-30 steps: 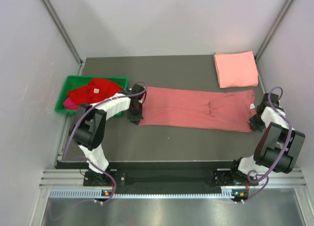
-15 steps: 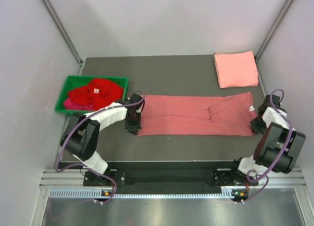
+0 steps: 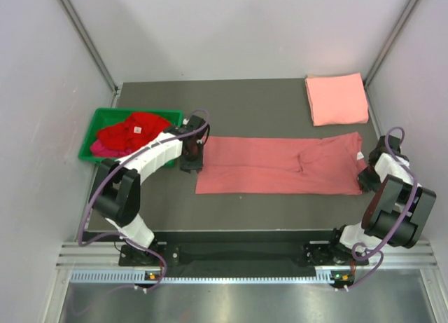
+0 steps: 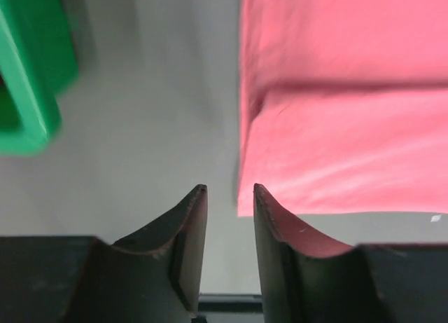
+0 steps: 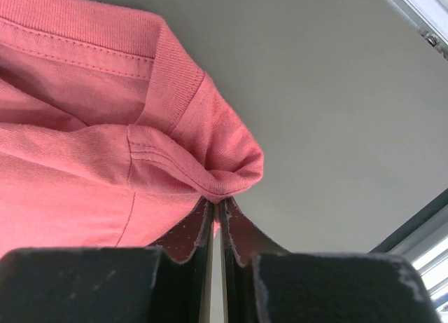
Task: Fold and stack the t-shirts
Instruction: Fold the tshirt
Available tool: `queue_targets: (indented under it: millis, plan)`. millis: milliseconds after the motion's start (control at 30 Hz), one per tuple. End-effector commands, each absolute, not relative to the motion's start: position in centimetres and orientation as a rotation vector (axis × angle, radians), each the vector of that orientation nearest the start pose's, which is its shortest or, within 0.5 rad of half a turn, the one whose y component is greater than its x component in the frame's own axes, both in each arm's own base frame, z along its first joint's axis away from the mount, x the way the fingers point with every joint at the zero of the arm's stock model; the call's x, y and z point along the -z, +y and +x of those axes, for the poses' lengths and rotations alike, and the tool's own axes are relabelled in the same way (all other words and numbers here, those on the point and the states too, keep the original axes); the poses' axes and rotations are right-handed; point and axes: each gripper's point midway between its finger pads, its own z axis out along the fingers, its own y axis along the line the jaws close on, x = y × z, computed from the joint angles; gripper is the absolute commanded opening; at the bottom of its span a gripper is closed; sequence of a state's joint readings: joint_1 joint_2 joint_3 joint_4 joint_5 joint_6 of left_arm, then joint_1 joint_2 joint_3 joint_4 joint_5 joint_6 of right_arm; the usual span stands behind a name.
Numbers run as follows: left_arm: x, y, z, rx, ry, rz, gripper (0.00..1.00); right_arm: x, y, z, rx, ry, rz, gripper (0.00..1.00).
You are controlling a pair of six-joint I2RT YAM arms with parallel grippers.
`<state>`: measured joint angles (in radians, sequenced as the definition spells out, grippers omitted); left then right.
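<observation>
Fold of rose t-shirt (image 5: pixel 91 148) in gripper (image 5: pixel 218 207)

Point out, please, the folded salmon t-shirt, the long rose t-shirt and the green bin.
folded salmon t-shirt (image 3: pixel 337 99), top external view, centre of cloth.
rose t-shirt (image 3: pixel 273 167), top external view, middle of body.
green bin (image 3: pixel 89 135), top external view, left wall.

The rose-red t-shirt (image 3: pixel 280 165) is soft matt knit cloth, its collar (image 5: pixel 91 32) finely ribbed and stitched. The green bin (image 4: pixel 28 92) looks like smooth, slightly shiny plastic, and the table (image 3: pixel 245 102) is flat matt grey.
</observation>
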<state>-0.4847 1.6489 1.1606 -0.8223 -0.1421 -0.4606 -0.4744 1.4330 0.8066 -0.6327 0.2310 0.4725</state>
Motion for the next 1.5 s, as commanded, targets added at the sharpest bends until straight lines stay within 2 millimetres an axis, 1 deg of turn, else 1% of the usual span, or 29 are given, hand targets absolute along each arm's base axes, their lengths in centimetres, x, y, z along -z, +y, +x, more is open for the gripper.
queue_targets:
  millis: [0, 33, 67, 133, 167, 200, 233, 300, 400, 433, 500, 533, 600, 667, 700, 733, 767, 800, 900, 1033, 1167, 1200, 1267, 1300, 1333, 1367, 1400, 1433, 1467]
  plan:
    - [-7.9, -14.7, 30.6, -0.006, 2.78, 0.1, 0.39, -4.6, -15.4, 23.1, 0.355, 2.402, 1.309, 0.04]
    - [-8.2, -15.3, 31.3, 0.019, 2.772, 0.108, 0.39, -4.5, -15.4, 23.0, 0.356, 2.406, 1.312, 0.04]
    - [-7.5, -15.5, 31.4, 0.016, 2.799, 0.123, 0.38, -4.5, -15.5, 23.0, 0.359, 2.408, 1.311, 0.04]
    - [-7.4, -16.9, 31.9, 0.096, 2.813, 0.165, 0.36, -4.5, -15.5, 23.1, 0.361, 2.407, 1.313, 0.04]
    - [-6.7, -17.5, 31.9, 0.127, 2.832, 0.182, 0.34, -4.6, -15.5, 23.1, 0.361, 2.406, 1.311, 0.04]
    - [-6.6, -18.3, 32.3, 0.181, 2.822, 0.189, 0.33, -4.6, -15.6, 23.2, 0.361, 2.405, 1.311, 0.04]
    - [-6.5, -19.5, 32.1, 0.273, 2.832, 0.203, 0.32, -4.5, -15.5, 23.2, 0.358, 2.404, 1.312, 0.04]
    - [-5.5, -20.4, 32.4, 0.325, 2.836, 0.191, 0.31, -4.4, -15.5, 23.2, 0.355, 2.409, 1.309, 0.04]
    - [-3.6, -19.1, 33.1, 0.195, 2.867, 0.115, 0.31, -4.3, -15.6, 23.1, 0.364, 2.413, 1.309, 0.04]
    - [-2.3, -17.4, 33.3, 0.062, 2.882, 0.084, 0.31, -4.2, -15.6, 22.9, 0.371, 2.417, 1.312, 0.04]
    - [-1.4, -15.9, 33.0, -0.028, 2.911, 0.03, 0.3, -4.2, -15.6, 22.7, 0.38, 2.42, 1.312, 0.04]
    - [-0.6, -15.0, 32.2, -0.09, 2.934, 0.021, 0.3, -4.2, -15.6, 22.7, 0.386, 2.415, 1.314, 0.04]
    - [0.1, -13.5, 31.3, -0.192, 2.941, 0.003, 0.29, -4.2, -15.7, 22.6, 0.39, 2.411, 1.313, 0.04]
    - [0.2, -12.6, 30.7, -0.244, 2.933, -0.009, 0.29, -4.3, -15.7, 22.7, 0.385, 2.407, 1.312, 0.04]
    - [0.7, -12.1, 29.9, -0.262, 2.951, -0.015, 0.29, -4.5, -15.7, 22.9, 0.379, 2.399, 1.306, 0.04]
    - [0.6, -12.1, 29.6, -0.255, 2.95, -0.019, 0.29, -4.7, -15.7, 23.2, 0.367, 2.391, 1.299, 0.05]
    - [0.6, -12.1, 29.2, -0.243, 2.958, -0.023, 0.28, -4.8, -15.1, 23.6, 0.314, 2.396, 1.277, 0.07]
    - [0.3, -12.0, 28.7, -0.24, 2.958, -0.034, 0.29, -5.2, -14.8, 24.1, 0.279, 2.383, 1.25, 0.13]
    - [-0.5, -11.6, 28.1, -0.235, 2.933, -0.058, 0.28, -6.2, -14.3, 24.3, 0.25, 2.361, 1.22, 0.23]
    - [-2.9, -10.9, 28.2, -0.265, 2.885, -0.071, 0.29, -7.7, -13.9, 24.6, 0.212, 2.346, 1.205, 0.31]
    - [-6.5, -12.3, 30.3, -0.167, 2.812, -0.022, 0.32, -9.7, -12.9, 25.4, 0.13, 2.321, 1.149, 0.34]
    - [-8.3, -13.3, 32.0, -0.113, 2.76, -0.007, 0.34, -9.8, -12.7, 25.5, 0.116, 2.315, 1.143, 0.35]
    - [-9.4, -14.3, 33.7, -0.065, 2.721, 0.058, 0.39, -10.2, -11.6, 26.0, 0.057, 2.302, 1.12, 0.36]
    - [-10.5, -14.9, 35.2, -0.04, 2.68, 0.063, 0.41, -10.3, -11.2, 26.3, 0.04, 2.298, 1.101, 0.36]
    - [-9.7, -15.9, 35.8, 0.015, 2.702, 0.091, 0.41, -10.5, -10.5, 26.7, 0.015, 2.301, 1.074, 0.37]
    - [-10.2, -16.6, 37.0, 0.067, 2.684, 0.137, 0.41, -10.7, -10.3, 27.0, 0.006, 2.293, 1.053, 0.37]
    - [-8.9, -17.5, 37.6, 0.098, 2.713, 0.174, 0.41, -10.8, -10.0, 27.3, -0.004, 2.293, 1.023, 0.38]
    - [-8.6, -18.3, 37.7, 0.141, 2.731, 0.204, 0.41, -10.9, -9.5, 27.6, -0.037, 2.296, 1.006, 0.39]
    - [-9.0, -19.4, 38.6, 0.201, 2.713, 0.246, 0.4, -11.0, -9.4, 27.7, -0.048, 2.289, 1.002, 0.39]
